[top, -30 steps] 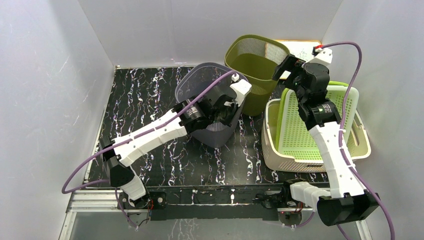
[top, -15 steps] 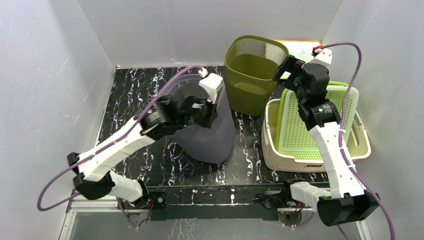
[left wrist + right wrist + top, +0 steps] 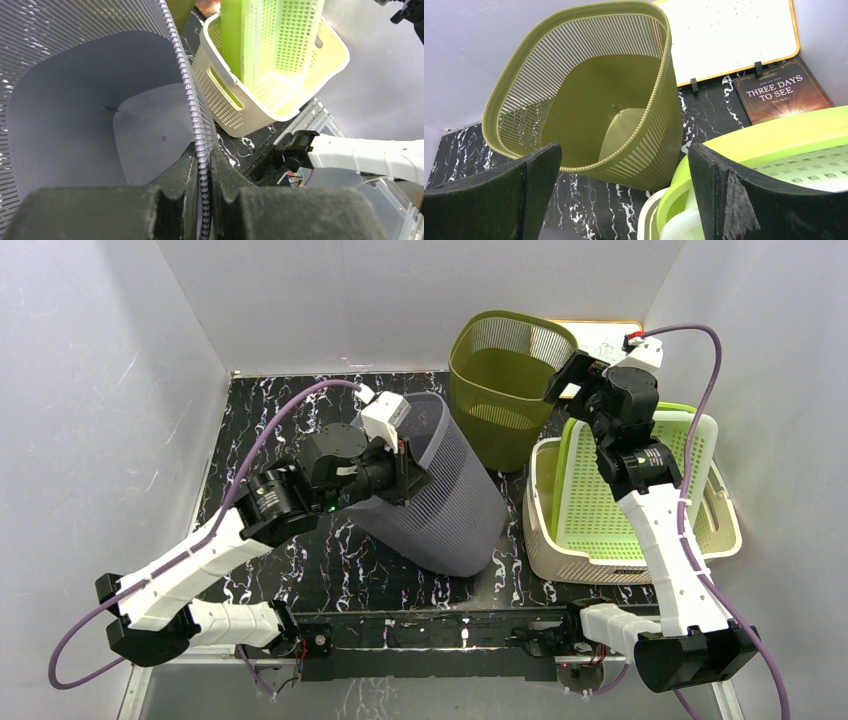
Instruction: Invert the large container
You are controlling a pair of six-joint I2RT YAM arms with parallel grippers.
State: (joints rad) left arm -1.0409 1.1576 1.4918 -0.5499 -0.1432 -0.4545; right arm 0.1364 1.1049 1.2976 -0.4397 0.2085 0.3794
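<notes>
The large grey ribbed container (image 3: pixel 445 502) is tilted on the black marble table (image 3: pixel 270 430), mouth toward the left, base toward the front right. My left gripper (image 3: pixel 405 475) is shut on its rim; in the left wrist view the beaded rim (image 3: pixel 192 115) runs between the two fingers (image 3: pixel 202 195), with the grey inside of the container (image 3: pixel 75 120) to the left. My right gripper (image 3: pixel 568 375) is open and empty, raised between the olive bin and the cream basket; its fingers (image 3: pixel 489 200) frame the olive bin in the right wrist view.
An olive-green ribbed bin (image 3: pixel 505 380) stands upright at the back, also in the right wrist view (image 3: pixel 589 95). A cream basket (image 3: pixel 560 540) holding a lime-green basket (image 3: pixel 600 490) sits at the right. A whiteboard (image 3: pixel 729 35) and a book (image 3: pixel 781 97) lie at the back right.
My left arm has swung left and back, holding the rim, and the grey container has gone from upright to tilted. The right arm has not moved.
</notes>
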